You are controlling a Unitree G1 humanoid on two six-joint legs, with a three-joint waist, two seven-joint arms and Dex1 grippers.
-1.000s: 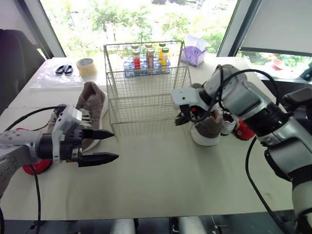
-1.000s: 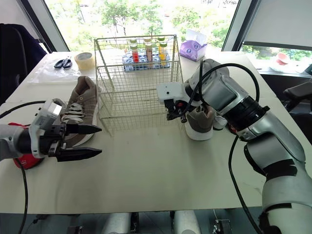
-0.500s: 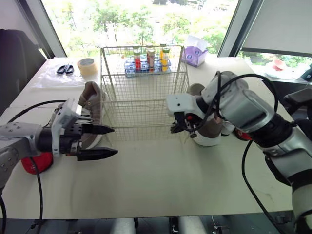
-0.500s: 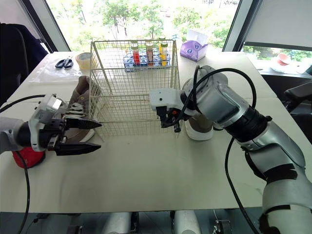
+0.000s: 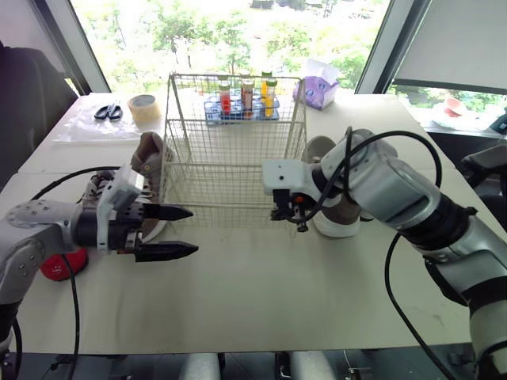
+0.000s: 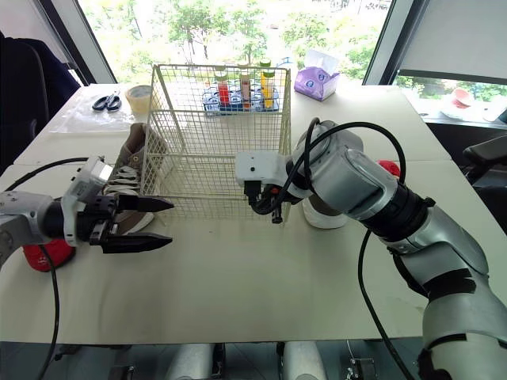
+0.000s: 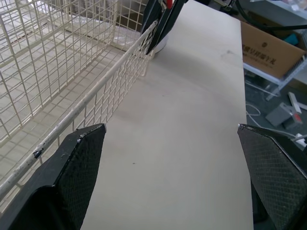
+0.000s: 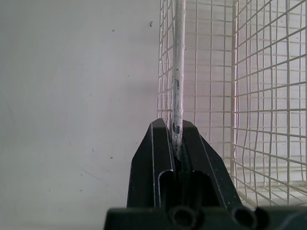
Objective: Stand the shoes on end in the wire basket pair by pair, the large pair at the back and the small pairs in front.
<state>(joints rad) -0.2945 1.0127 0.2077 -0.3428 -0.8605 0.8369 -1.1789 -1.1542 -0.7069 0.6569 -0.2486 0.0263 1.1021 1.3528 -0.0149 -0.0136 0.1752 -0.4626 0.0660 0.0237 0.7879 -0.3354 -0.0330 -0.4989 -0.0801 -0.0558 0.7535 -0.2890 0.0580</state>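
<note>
The wire basket's [image 5: 230, 158] corner wire is clamped inside the right gripper [image 8: 175, 125]; the left gripper [image 5: 192, 231] is held open beside it.

The left claw [image 7: 170, 129] hangs wide open over the pale surface [image 7: 192, 96], its two black textured fingers [image 7: 76, 163] spread to either side with nothing between them. Beside it, the white wire basket [image 7: 72, 72] runs along the surface, its top rail chipped. At the rail's far corner the right claw [image 7: 156, 33] is closed on the wire, with a cardboard box [image 7: 271, 48] on a shelf beyond the surface's edge.
</note>
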